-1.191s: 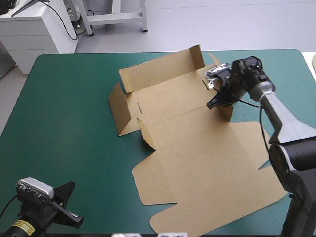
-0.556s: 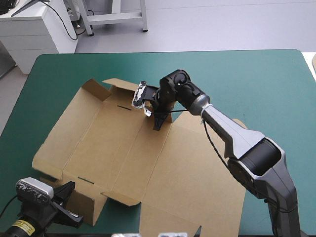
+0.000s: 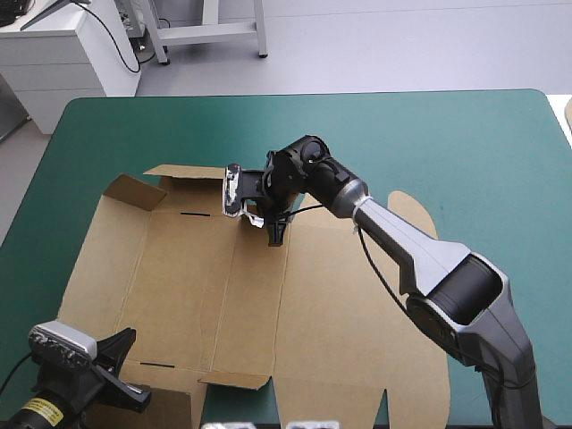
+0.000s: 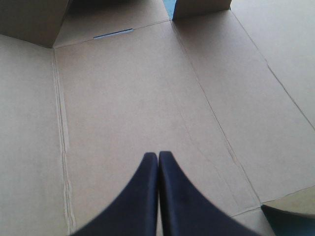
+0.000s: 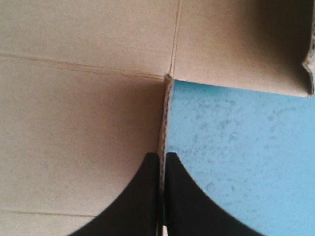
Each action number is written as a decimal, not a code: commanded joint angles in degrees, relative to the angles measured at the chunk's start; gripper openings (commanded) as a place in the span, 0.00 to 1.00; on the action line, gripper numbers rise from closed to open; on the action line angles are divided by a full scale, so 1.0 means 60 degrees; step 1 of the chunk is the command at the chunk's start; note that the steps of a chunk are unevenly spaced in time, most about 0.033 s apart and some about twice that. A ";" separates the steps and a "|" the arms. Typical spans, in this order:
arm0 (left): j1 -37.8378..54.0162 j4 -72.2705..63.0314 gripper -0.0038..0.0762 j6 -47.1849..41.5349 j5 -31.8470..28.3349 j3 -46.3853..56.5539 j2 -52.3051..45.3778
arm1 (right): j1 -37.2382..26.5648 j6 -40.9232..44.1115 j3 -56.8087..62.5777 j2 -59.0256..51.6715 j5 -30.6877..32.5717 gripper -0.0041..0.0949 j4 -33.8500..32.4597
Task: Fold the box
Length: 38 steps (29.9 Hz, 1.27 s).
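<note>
**A:** Start on your left. What is that pincer doing?

**B:** My left pincer sits at the desk's near left corner. Its black fingers are pressed together into one point, holding nothing. The box spreads out ahead of it and under its tips, with brown board almost everywhere I look.

**A:** And where does the box lie?

**B:** It lies as an open sheet, mostly flat, on the teal-green cover. It takes up the desk's left half and the near middle, and runs toward the near edge.

**A:** Your right pincer?

**B:** My right pincer reaches in over the box's far side, about mid-desk. Its fingers are clamped on a cut edge of the board there. The board lies to one side of that edge and bare cover to the other.

**A:** Which way does the box run?

**B:** Its long axis follows the desk's near edge, slightly skewed, with the left end farther away. Two small flaps stand up at the far left end. The rounded tab points toward the desk's right edge.
</note>
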 commanded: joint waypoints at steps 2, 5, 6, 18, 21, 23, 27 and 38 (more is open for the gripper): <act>0.0002 -0.0164 0.04 -0.0021 -0.0618 -0.0255 0.0108 | 0.0074 -0.0392 -0.0347 -0.0583 -0.0468 0.03 0.0102; 0.0002 -0.0164 0.04 -0.0021 -0.0618 -0.0255 0.0108 | 0.0074 -0.0330 -0.0347 -0.0583 -0.0468 0.03 0.0064; 0.0002 -0.0164 0.04 -0.0021 -0.0618 -0.0255 0.0108 | 0.0074 -0.0242 -0.0347 -0.0583 -0.0468 0.03 0.0047; 0.0002 -0.0164 0.04 -0.0021 -0.0618 -0.0255 0.0108 | 0.0074 0.1288 -0.0327 -0.0583 -0.0523 0.26 -0.0875; 0.0002 -0.0164 0.04 -0.0021 -0.0618 -0.0255 0.0108 | 0.0074 0.1633 -0.0327 -0.0629 -0.0389 0.30 -0.1009; 0.0002 -0.0164 0.04 -0.0021 -0.0618 -0.0255 0.0108 | 0.0074 0.1633 -0.0327 -0.0736 -0.0248 0.30 -0.1054; 0.0002 -0.0164 0.04 -0.0021 -0.0618 -0.0255 0.0108 | 0.0031 0.2170 -0.0327 -0.1036 0.0252 0.26 -0.1293; 0.0002 -0.0164 0.04 -0.0021 -0.0618 -0.0255 0.0108 | -0.1535 0.3471 -0.0232 -0.2582 0.1878 0.05 -0.1566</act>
